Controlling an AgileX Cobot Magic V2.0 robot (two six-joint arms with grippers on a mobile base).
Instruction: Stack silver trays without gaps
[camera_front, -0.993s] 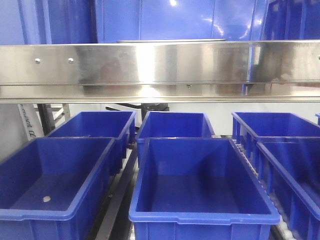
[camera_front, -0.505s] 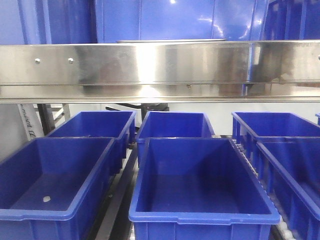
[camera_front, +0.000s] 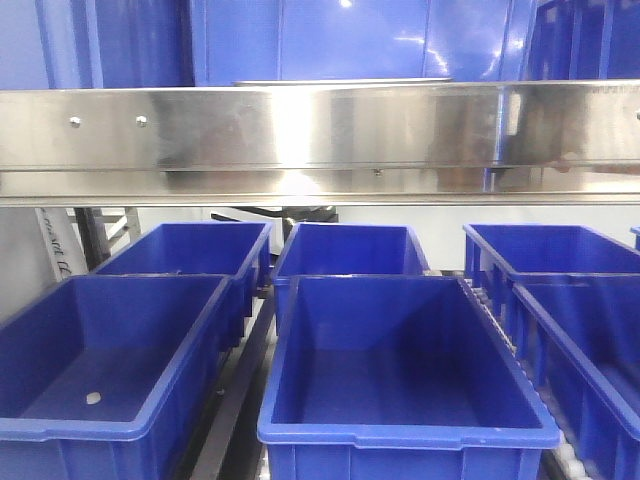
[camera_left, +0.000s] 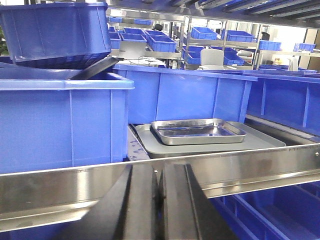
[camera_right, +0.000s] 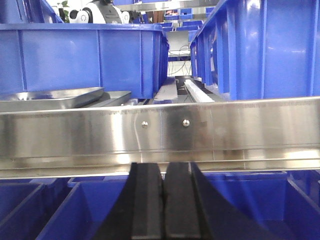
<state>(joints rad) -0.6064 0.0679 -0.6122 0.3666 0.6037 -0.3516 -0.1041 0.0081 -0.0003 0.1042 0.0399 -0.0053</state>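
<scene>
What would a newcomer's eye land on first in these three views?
Blue dominates: open blue bins fill the lower rack in the front view, crossed by a broad brushed-steel beam. In the left wrist view a shiny silver tray sits on a larger grey tray on the upper shelf, between tall blue bins. Both the left gripper and the right gripper sit shut just below the beam, holding nothing.

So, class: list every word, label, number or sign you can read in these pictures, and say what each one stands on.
No text can be read in any view.
A white upright panel at the left behind the blue bins, front view: dark marks, too blurred to read.
The silver trays, rack beam and bins: no labels showing.
</scene>
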